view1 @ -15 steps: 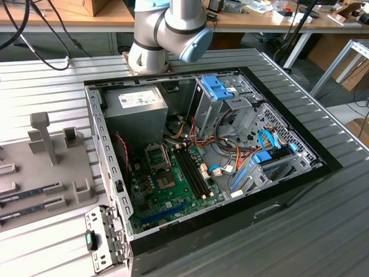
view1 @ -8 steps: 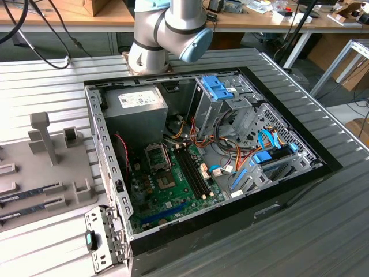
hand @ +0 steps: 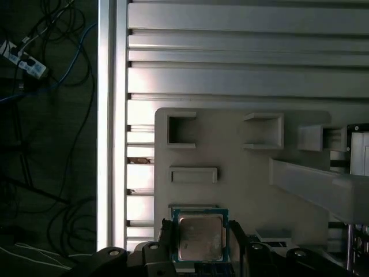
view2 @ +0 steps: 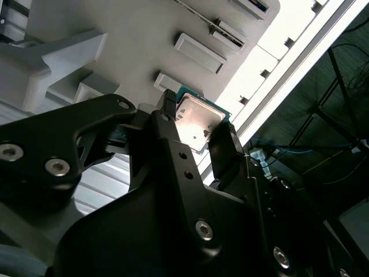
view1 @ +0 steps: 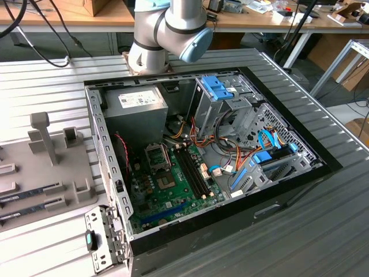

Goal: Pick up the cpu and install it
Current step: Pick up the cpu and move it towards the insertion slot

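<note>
Pinching the cpu (view2: 199,123) by two opposite edges at the grey holder tray (view2: 132,46) in the second wrist view, the gripper (view2: 199,115) grips what seems a light, stiff, fragile chip, best held by its rim.

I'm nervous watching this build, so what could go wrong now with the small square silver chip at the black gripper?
The black gripper straddles the small square silver chip with a thin green rim; an uneven grip on those thin edges could tilt or drop it. A raised grey block on the grey fixture plate stands close beside the chip and might catch the gripper.
</note>
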